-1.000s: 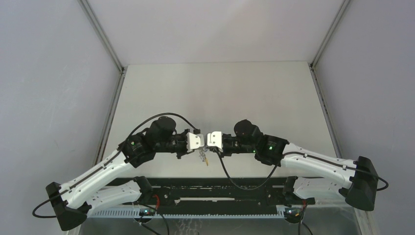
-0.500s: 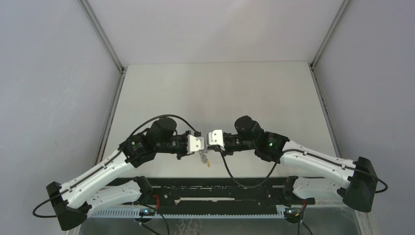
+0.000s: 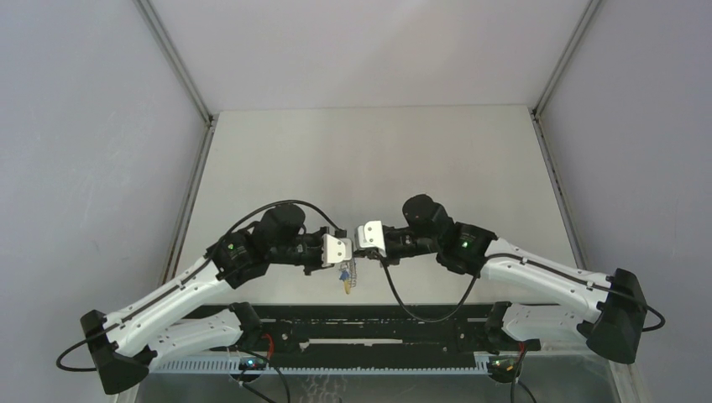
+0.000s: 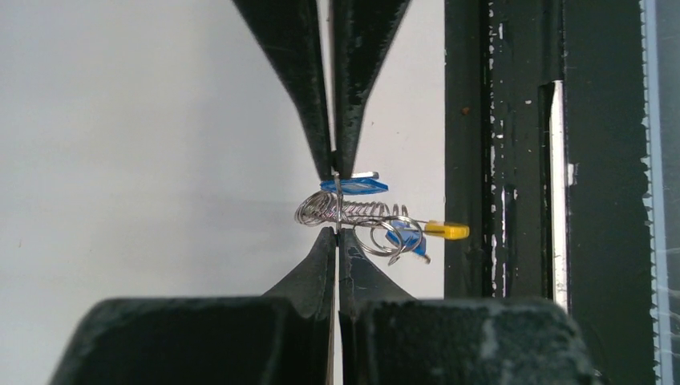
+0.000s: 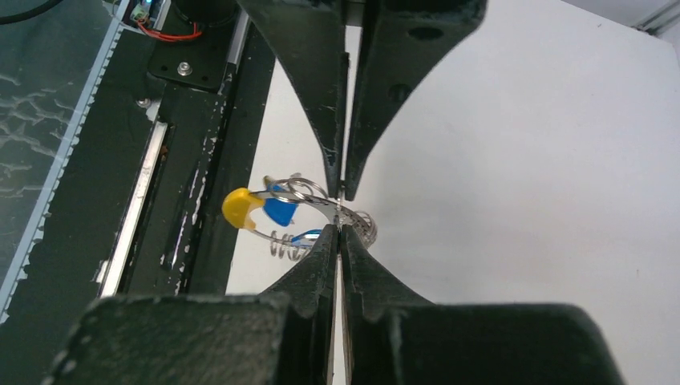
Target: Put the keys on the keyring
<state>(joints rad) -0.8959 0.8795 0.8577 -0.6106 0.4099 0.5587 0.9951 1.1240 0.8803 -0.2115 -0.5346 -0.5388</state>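
Note:
The keyring is a silvery coiled wire loop with a yellow piece. It hangs between my two grippers, above the table's near edge. My left gripper is shut on its wire from the left. My right gripper is shut on the same wire from the opposite side. One blue-headed key sits by the coil, and another hangs on a small ring beside the yellow piece. In the right wrist view, the right gripper pinches the keyring, with a blue key beside the yellow piece. In the top view the keyring dangles below the touching fingertips.
The black mounting rail with cables runs along the near edge, right beside the hanging keyring, and shows in the left wrist view. The white table stretches back to grey walls on three sides.
Both grippers have stayed shut together at the centre. The right arm has shifted slightly, and the hanging keyring has swung a little left and down, so a blue key now shows.

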